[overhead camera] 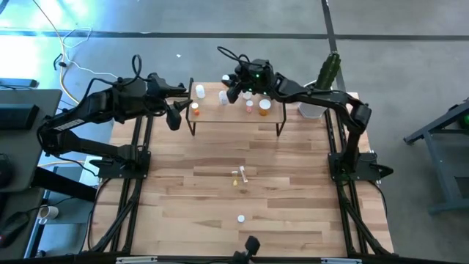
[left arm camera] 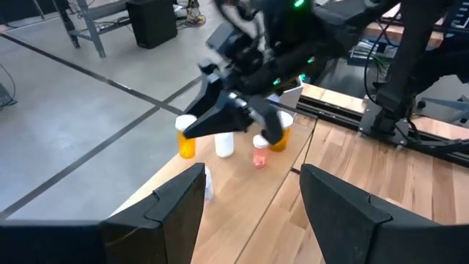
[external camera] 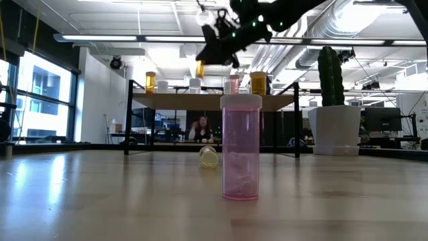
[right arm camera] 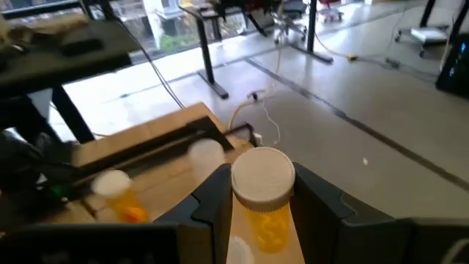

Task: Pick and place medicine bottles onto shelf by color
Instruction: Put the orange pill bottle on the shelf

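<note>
The shelf (overhead camera: 234,119) stands at the table's far middle. On it are a white bottle (overhead camera: 199,92), an orange one (overhead camera: 195,108) and a few more near its right end (overhead camera: 256,105). My right gripper (overhead camera: 230,94) hovers above the shelf, shut on an orange bottle with a white cap (right arm camera: 262,209). My left gripper (overhead camera: 174,117) waits open off the shelf's left end, its fingers (left arm camera: 176,213) holding nothing. A pink bottle (external camera: 241,147) stands upright on the table near the front, and a pale one (external camera: 208,156) lies on its side mid-table. My right gripper pinches the orange bottle's body (right arm camera: 265,220) between its two fingers, just under the white cap (right arm camera: 262,176). The fingers reach in from the table's right, slanting slightly down. The bottle (external camera: 199,69) sits upright in the hold, lifted clear above the shelf top.
A cactus in a white pot (external camera: 331,100) stands at the table's far right corner, beside the shelf. A wide stretch of bare tabletop (overhead camera: 278,191) lies between the shelf and the near edge.
</note>
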